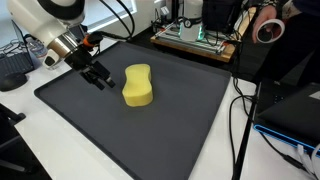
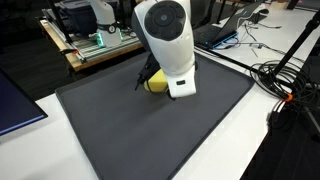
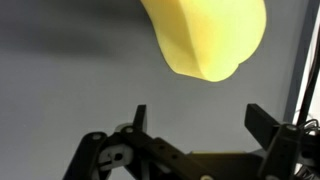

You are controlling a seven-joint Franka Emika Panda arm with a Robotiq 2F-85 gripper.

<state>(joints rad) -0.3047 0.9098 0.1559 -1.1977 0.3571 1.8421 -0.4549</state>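
Note:
A yellow sponge (image 1: 138,85) lies on a dark grey mat (image 1: 150,125). In an exterior view only its edge (image 2: 156,82) shows behind the arm. My gripper (image 1: 98,77) hovers just beside the sponge, close to the mat, with its fingers spread apart and nothing between them. In the wrist view the sponge (image 3: 205,38) fills the top of the frame, beyond my open fingertips (image 3: 198,118), with bare mat between the fingers.
A wooden board with electronics (image 1: 195,40) stands past the mat's far edge. Cables (image 1: 240,110) run along one side of the mat on the white table. A roll of tape (image 1: 268,27) is held in a person's hand at the back. A dark laptop (image 2: 15,105) lies beside the mat.

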